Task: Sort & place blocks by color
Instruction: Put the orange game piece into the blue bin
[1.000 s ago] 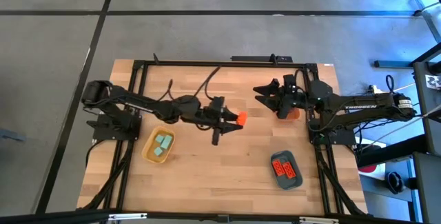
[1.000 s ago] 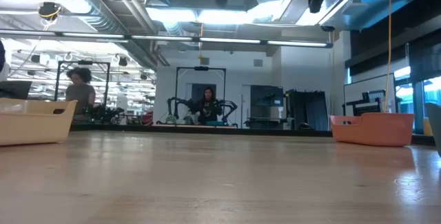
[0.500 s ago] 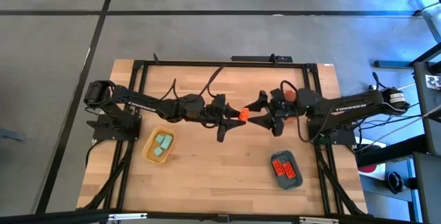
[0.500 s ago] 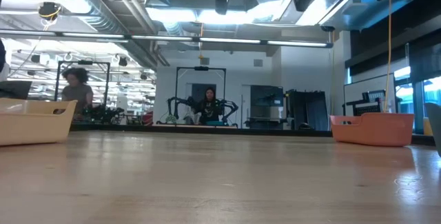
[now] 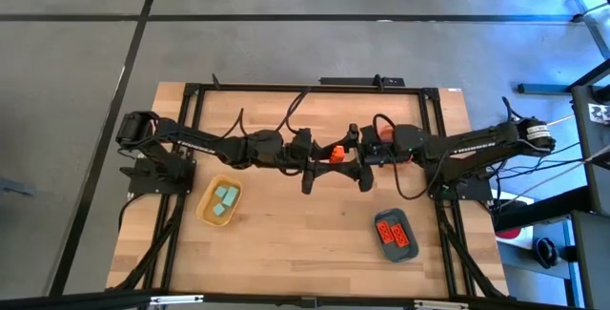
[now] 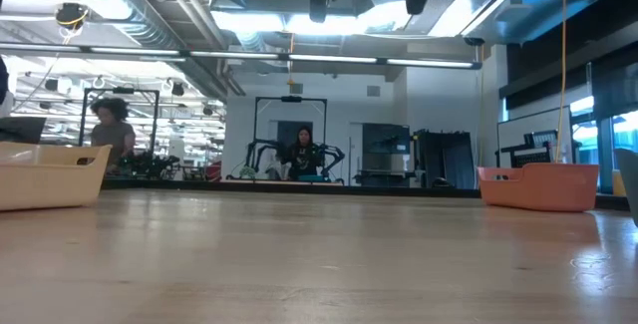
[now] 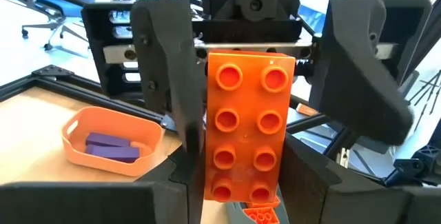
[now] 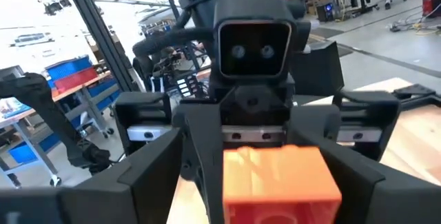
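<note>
The dark teal tray (image 5: 396, 235) sits nearest the front edge of the table (image 5: 286, 253), in front of the two grippers, and it has red-orange blocks (image 5: 395, 236) in it. The yellow tray (image 5: 218, 202) is in front of the left arm, on the other side from the dark teal tray, and it has pale teal blocks (image 5: 224, 201) in it. The orange tray (image 7: 114, 141) is past the grippers, farther back than the dark teal tray, and it has purple blocks (image 7: 110, 145) in it. Over the middle of the table, well behind the dark teal tray, the two grippers meet nose to nose up in the air. Between them is one red-orange block (image 5: 335, 153). It is long, with two rows of four round bumps on top. The left gripper (image 5: 319, 157) is closed on it, with a finger pressed on each long side. The block sticks out from those fingers toward the right gripper (image 5: 349, 154). The right gripper's fingers are spread wide, one on each side of the block's far end, and they do not look like they are squeezing it.
</note>
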`<state>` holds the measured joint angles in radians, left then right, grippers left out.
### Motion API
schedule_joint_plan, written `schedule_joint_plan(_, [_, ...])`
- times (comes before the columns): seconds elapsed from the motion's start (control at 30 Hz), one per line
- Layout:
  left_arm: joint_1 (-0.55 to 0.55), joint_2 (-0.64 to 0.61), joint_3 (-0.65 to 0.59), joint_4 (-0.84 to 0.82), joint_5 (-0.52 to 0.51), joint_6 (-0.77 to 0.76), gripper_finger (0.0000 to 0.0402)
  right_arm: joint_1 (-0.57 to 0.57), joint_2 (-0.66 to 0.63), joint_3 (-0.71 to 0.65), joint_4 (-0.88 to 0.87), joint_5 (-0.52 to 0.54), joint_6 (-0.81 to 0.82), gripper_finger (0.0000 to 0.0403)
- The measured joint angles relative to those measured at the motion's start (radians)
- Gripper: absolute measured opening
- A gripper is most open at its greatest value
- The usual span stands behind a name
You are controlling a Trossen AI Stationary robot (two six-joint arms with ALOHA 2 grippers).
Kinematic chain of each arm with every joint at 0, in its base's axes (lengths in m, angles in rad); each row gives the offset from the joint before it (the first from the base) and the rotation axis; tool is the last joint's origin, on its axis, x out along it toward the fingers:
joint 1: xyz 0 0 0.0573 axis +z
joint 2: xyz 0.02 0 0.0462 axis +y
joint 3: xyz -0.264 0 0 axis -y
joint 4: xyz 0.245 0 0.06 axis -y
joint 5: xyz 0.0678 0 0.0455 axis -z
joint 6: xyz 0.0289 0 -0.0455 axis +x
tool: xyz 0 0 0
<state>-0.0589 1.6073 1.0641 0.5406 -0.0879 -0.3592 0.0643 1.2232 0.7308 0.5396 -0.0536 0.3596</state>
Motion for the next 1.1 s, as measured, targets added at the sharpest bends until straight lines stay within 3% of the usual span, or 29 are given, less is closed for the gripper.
schedule_joint_plan(0.2, [0.000,0.000,0.000,0.002,0.001,0.000,0.0129,0.000,0.000,0.005,0.003,0.000,-0.002,0.0246])
schedule_joint_plan(0.53, [-0.002,0.000,0.000,0.022,0.009,-0.004,0.0129,-0.002,-0.001,0.005,0.003,-0.005,0.001,0.0137])
schedule_joint_plan(0.67, [-0.002,0.000,0.000,0.025,0.008,-0.008,0.0138,-0.002,-0.006,0.005,0.001,-0.008,0.002,0.0137])
schedule_joint_plan(0.87, [0.016,-0.025,0.000,-0.014,0.024,-0.001,0.0200,-0.009,-0.048,0.005,-0.047,-0.016,-0.007,0.0137])
schedule_joint_plan(1.1, [0.068,-0.179,-0.002,-0.301,0.076,0.028,0.0225,-0.046,-0.183,0.005,-0.254,-0.029,-0.050,0.0137])
